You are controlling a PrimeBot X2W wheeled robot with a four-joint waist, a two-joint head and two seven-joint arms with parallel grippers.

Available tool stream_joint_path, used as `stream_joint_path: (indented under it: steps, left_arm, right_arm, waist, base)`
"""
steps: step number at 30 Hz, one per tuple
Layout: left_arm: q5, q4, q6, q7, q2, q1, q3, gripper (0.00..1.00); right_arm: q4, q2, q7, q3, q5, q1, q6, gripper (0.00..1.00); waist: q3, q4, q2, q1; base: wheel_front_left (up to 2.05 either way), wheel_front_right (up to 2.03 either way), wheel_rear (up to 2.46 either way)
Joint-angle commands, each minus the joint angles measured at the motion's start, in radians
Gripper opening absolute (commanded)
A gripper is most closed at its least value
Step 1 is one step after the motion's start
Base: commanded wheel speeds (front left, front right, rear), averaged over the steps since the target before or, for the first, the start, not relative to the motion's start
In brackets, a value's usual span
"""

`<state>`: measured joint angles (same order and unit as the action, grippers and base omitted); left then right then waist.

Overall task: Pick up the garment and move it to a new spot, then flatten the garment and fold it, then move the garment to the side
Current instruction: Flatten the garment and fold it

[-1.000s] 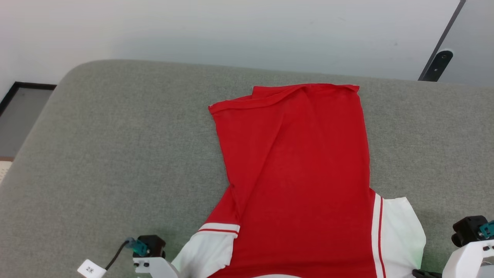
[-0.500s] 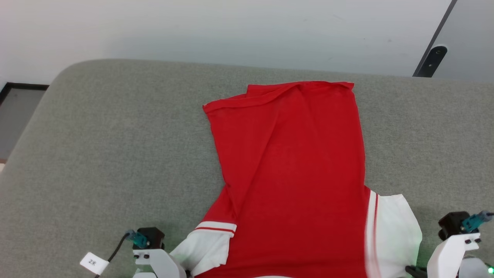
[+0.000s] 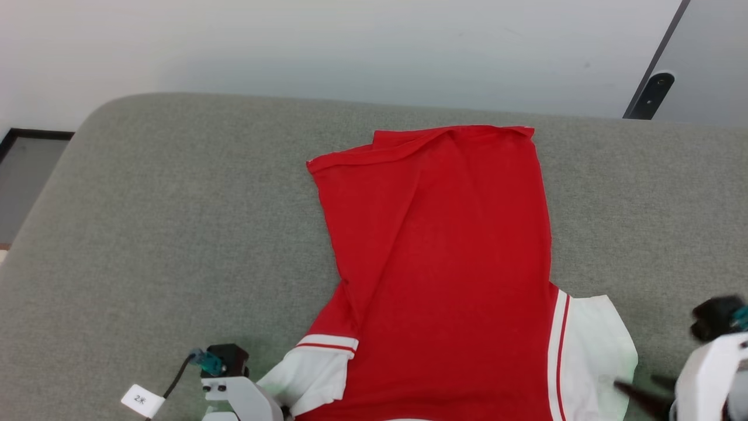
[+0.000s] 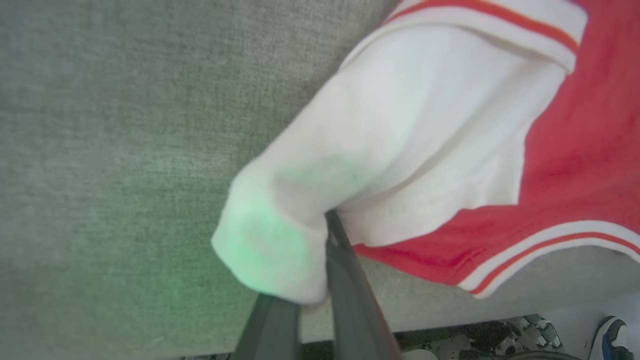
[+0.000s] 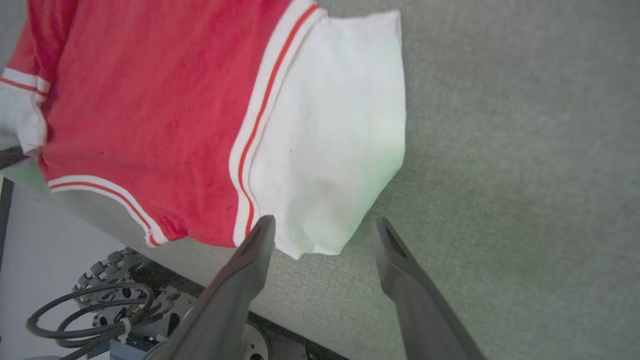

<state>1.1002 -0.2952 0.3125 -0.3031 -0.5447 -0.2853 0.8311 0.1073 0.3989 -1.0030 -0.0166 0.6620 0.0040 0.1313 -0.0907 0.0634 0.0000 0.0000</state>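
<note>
The garment (image 3: pixel 444 263) was plain red across its body, with white sleeves and white-red-white stripe trim along the sleeve seams and one edge. A faint green tint lay on the left sleeve (image 4: pixel 280 240). The padded surface (image 3: pixel 175 234) was a mottled grey-green weave and the wall (image 3: pixel 350 47) was pale grey. The right gripper (image 5: pixel 325 223) had dark grey fingers. A white tag (image 3: pixel 139 399) with black marks hung on a black cable (image 3: pixel 175 383) that ended in a teal connector (image 3: pixel 205 361). A blurred shoe (image 4: pixel 612 337) seemed white and dark blue.

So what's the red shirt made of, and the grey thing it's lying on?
The garment looks like soft knit cloth, matte: it creases and drapes limply. The grey surface looks like coarse woven upholstery fabric, probably padded, given its visible weave and rounded corner.
</note>
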Motion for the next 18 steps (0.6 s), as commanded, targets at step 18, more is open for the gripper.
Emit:
stream_joint_path:
  steps: [18]
  left_arm:
    - [-0.07,-0.058,-0.057,0.064,0.102,-0.162,0.017,0.0]
  right_arm:
    - [-0.233,0.028,0.515,-0.061,-0.187,-0.508,-0.001,1.0]
  waist:
    - [-0.097,0.117,0.0,0.0]
  base:
    - [0.0,0.0,0.0]
